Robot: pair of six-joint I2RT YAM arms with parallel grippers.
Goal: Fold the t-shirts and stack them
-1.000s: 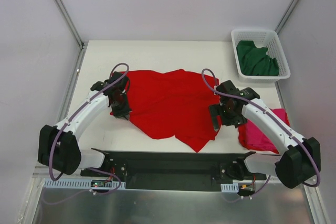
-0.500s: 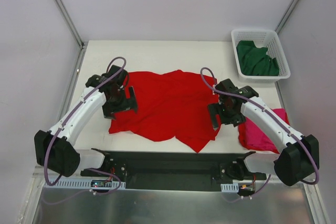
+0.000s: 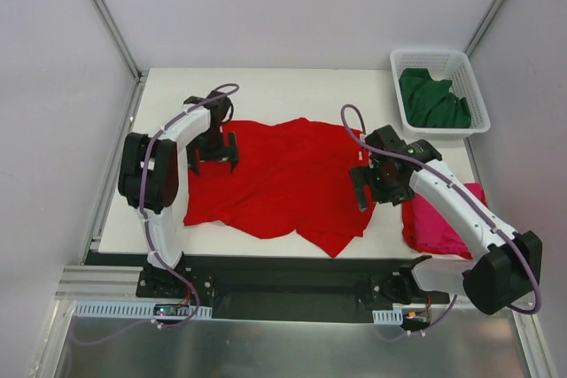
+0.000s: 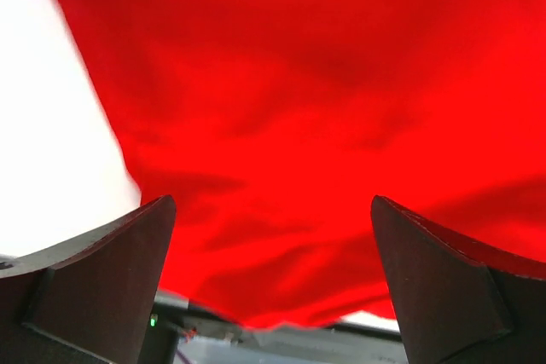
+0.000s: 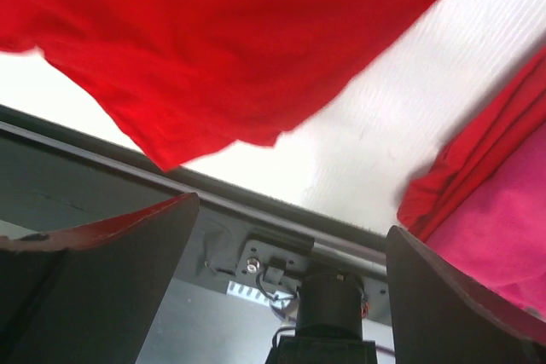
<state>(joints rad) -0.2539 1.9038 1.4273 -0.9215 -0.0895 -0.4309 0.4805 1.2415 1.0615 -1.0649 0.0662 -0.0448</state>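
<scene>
Across the middle of the top view, the red t-shirt [image 3: 283,174] lies spread and rumpled on the white tabletop [image 3: 266,90], its lower edge ragged with one point hanging toward the bottom of the frame. A white lattice basket [image 3: 438,53] sits in the upper right with the green t-shirt [image 3: 431,99] bunched inside it. The pink t-shirt [image 3: 434,227] lies folded at the lower right, and the right arm crosses over part of it. The left end effector [image 3: 213,161] stands over the red shirt's upper left edge, fingers spread wide and gripping nothing. The right end effector [image 3: 370,190] hangs at the shirt's right edge, also spread. Purple cables [image 3: 199,112] loop along both arms.

Low in the left wrist view, the two dark fingers [image 4: 102,279] sit in the bottom corners, far apart, so the left end effector [image 4: 269,206] is open and empty. Red t-shirt [image 4: 324,108] cloth fills nearly the whole frame in soft shadowed folds, with bare tabletop [image 4: 51,125] along the left side.

Along the top of the right wrist view, the red t-shirt [image 5: 213,49] ends in a loose point. The fingers [image 5: 111,279] of the right end effector [image 5: 292,215] are spread with nothing between them. Tabletop [image 5: 367,151] shows at centre, the pink t-shirt [image 5: 503,210] at the right edge, and the dark base rail [image 5: 68,185] at the left.
</scene>
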